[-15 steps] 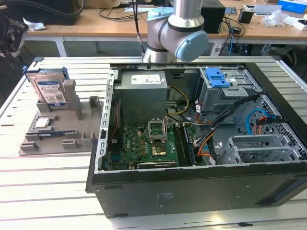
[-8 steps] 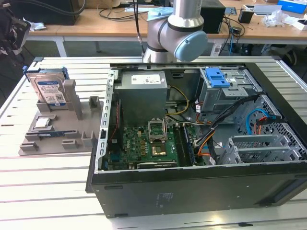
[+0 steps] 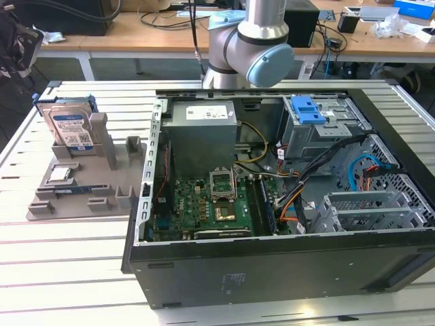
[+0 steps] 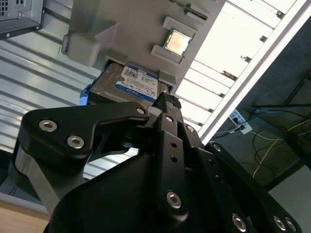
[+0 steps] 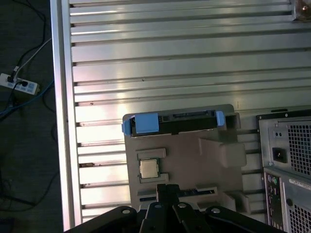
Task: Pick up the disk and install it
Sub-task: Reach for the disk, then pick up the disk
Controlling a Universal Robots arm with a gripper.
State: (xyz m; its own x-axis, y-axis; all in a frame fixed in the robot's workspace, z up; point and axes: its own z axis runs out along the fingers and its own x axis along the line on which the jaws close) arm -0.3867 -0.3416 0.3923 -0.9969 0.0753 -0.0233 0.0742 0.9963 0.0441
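I see the gripper point(image 5: 168, 188) in the first wrist view with its jaws drawn together and nothing between them. It hangs over the grey holder point(image 5: 214, 155), apart from everything on it. The disk point(image 3: 71, 129) stands on edge in a slot at the back of that holder, label facing forward in the exterior view and its blue bracket point(image 5: 146, 124) wrapped round the top edge. The holder sits on the slatted table point(image 3: 61, 272), just beside the open case point(image 3: 272, 265), on the exterior view's left. A small chip point(image 3: 60, 174) lies flat on the holder in front of the disk. Inside the case, the cage point(image 3: 319, 122) with its blue latch sits at the far corner toward the exterior view's right. The arm point(image 3: 248, 41) rises behind the case.
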